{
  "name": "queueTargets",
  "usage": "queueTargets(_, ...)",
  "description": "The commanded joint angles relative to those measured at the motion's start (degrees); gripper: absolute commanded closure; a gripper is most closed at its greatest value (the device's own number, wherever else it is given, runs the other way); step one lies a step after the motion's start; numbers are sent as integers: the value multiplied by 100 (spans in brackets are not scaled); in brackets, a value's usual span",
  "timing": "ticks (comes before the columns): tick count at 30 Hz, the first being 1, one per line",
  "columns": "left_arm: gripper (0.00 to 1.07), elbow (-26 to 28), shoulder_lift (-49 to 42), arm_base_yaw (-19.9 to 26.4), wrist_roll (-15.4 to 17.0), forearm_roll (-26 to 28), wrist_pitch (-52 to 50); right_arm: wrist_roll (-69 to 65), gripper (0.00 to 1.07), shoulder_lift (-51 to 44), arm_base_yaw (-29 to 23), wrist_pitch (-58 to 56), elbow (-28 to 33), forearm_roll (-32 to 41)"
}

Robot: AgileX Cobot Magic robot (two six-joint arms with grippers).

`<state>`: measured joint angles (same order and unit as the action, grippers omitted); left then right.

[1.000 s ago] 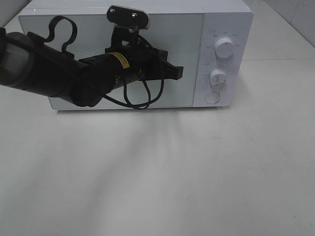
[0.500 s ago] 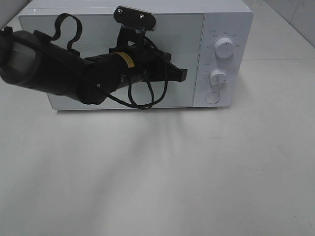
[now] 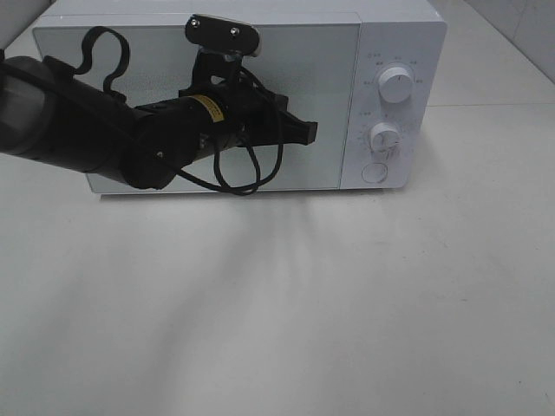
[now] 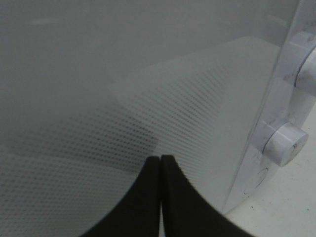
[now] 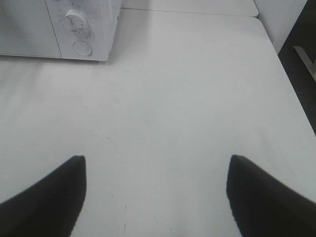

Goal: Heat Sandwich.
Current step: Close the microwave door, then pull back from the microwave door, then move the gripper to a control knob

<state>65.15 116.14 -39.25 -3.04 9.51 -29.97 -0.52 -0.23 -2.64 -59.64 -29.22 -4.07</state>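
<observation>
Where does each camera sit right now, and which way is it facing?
Exterior high: mounted high in front, looking down at the microwave and table; the left gripper reaches across the door, jaws shut.
Left wrist: behind that gripper, facing the door close up, lower dial alongside; shut jaws show.
Right wrist: behind the right gripper, looking across the table towards the microwave's control corner; jaws open, empty.
Shared: all three show the lower dial.

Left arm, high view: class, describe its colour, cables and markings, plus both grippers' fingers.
The left arm is matte black and cylindrical, with a small yellow label, looping black cables and a black camera on top. The left gripper and right gripper have black, tapered fingers.
</observation>
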Motion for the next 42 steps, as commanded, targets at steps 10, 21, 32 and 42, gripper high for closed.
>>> queueTargets(10, 106, -957, -854, -229, 52, 246, -172, -74, 31, -149, 23, 40, 23, -11)
queueTargets(21, 67, -1261, -1667, -327, 252, 418, 2320, -74, 31, -149, 23, 40, 23, -11)
queueTargets(32, 4, -1261, -2384, -327, 201, 80, 3976, -74, 31, -149, 23, 40, 23, -11)
queueTargets(42, 5, -1261, -2985, 252, 246, -63, 5466, -74, 31, -149, 23, 40, 23, -11)
